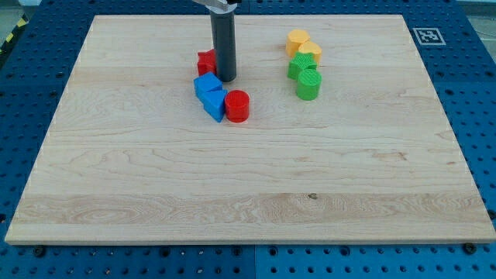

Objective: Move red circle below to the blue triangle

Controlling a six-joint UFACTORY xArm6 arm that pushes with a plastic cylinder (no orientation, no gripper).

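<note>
The red circle (237, 105) stands on the wooden board, touching the right side of the blue triangle (215, 105). A blue cube (206, 84) sits just above and left of the triangle, touching it. My tip (225, 79) is at the end of the dark rod, just above the red circle and to the right of the blue cube. A red star-like block (205, 61) lies left of the rod, partly hidden behind it.
At the upper right is a cluster: an orange block (297, 40), a yellow block (311, 53), a green block (299, 67) and a green cylinder (308, 84). The wooden board (248, 194) lies on a blue perforated table.
</note>
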